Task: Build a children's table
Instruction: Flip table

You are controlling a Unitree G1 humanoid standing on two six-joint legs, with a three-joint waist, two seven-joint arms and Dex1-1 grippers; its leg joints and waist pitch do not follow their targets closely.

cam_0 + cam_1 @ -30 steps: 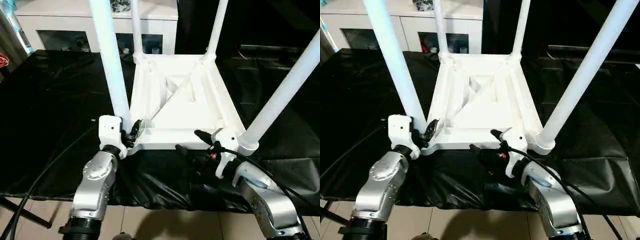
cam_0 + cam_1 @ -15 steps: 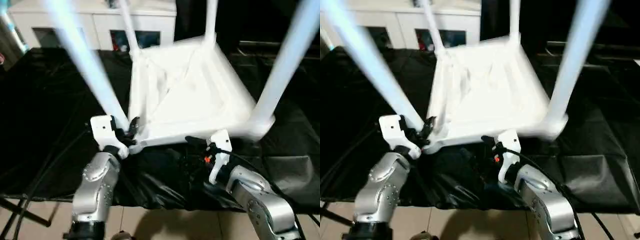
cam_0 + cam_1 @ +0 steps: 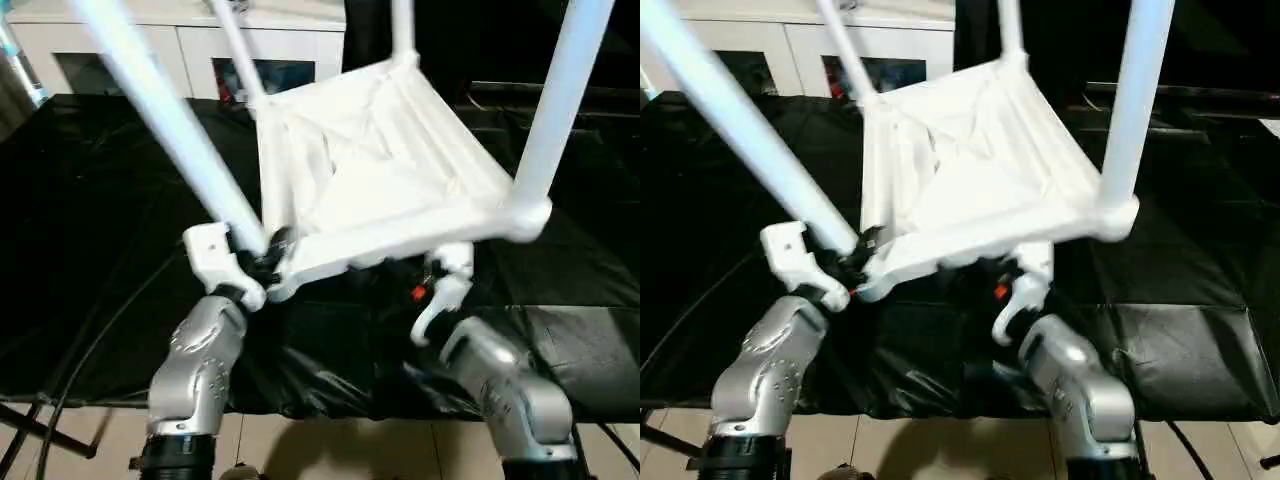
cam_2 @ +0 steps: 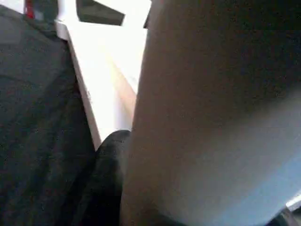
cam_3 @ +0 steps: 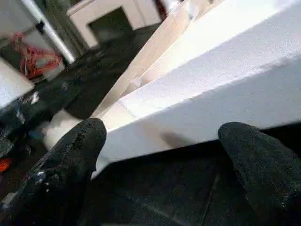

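Far-left background: a white glass-door cabinet (image 3: 180,45) stands beyond the black-covered tabletop (image 3: 90,200).
Left end effector (image 3: 262,262): pinching the base of the near-left leg (image 3: 165,125) where it enters its corner socket; in the left wrist view the leg's white shaft lies right against one black finger (image 4: 106,183).
Children's table (image 3: 375,180): upside down over the middle of the black cover, ribbed underside up, all four legs seated and pointing upward.
What changed: a second ago the white table lay flat on the cover; now its right side is raised, its near-left corner stays low, and the legs lean left.
Right end effector (image 5: 162,162): spread wide, fingers open under the raised near edge, both fingers below the rim without clamping it.
Near-right leg (image 3: 555,95): its socket corner hangs clear above the cover.
Meaning for the task: assembly looks finished; this tilt reads as the start of turning the table over onto its feet, pivoting about the left grip.
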